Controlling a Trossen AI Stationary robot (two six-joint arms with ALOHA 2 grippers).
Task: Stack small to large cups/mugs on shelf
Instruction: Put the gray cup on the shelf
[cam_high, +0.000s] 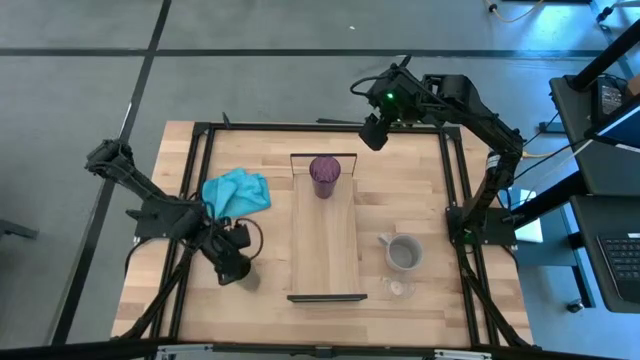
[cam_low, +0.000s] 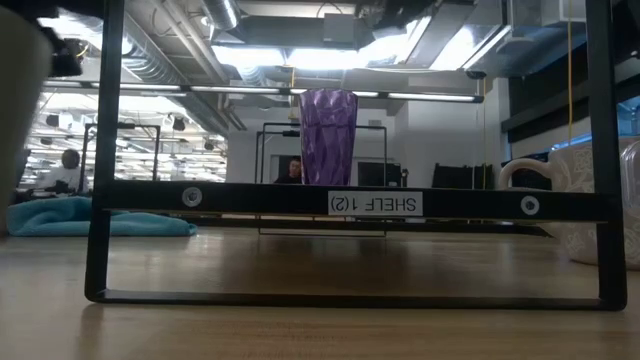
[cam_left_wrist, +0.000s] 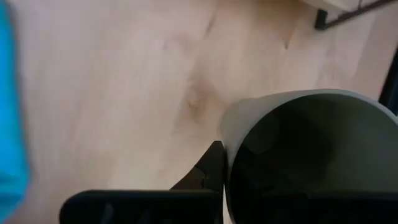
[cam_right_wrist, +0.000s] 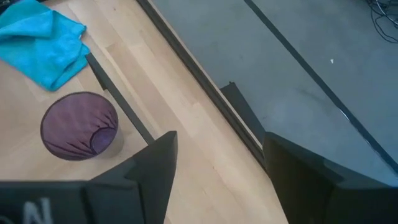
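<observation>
The purple tumbler (cam_high: 325, 176) stands upright on the far end of the shelf (cam_high: 325, 250); it also shows in the low view (cam_low: 328, 135) and the right wrist view (cam_right_wrist: 78, 126). The grey mug (cam_high: 403, 252) and the tiny clear glass (cam_high: 398, 288) stand on the table right of the shelf. My left gripper (cam_high: 234, 266) is at the dark olive cup (cam_left_wrist: 311, 162), left of the shelf's near end. My right gripper (cam_right_wrist: 217, 174) is open and empty above the table's far edge, right of the tumbler. My left gripper has one finger (cam_left_wrist: 210, 169) against the outside of the olive cup's wall, just below the rim (cam_left_wrist: 227, 134). The other finger does not show; the cup's dark inside covers its place. Whether the cup is off the table, I cannot tell.
The teal cloth (cam_high: 237, 192) lies on the table left of the shelf's far end, close to my left arm. Black rails (cam_high: 200, 200) frame the tabletop. The shelf's black end frame (cam_low: 350, 200) stands across the low view.
</observation>
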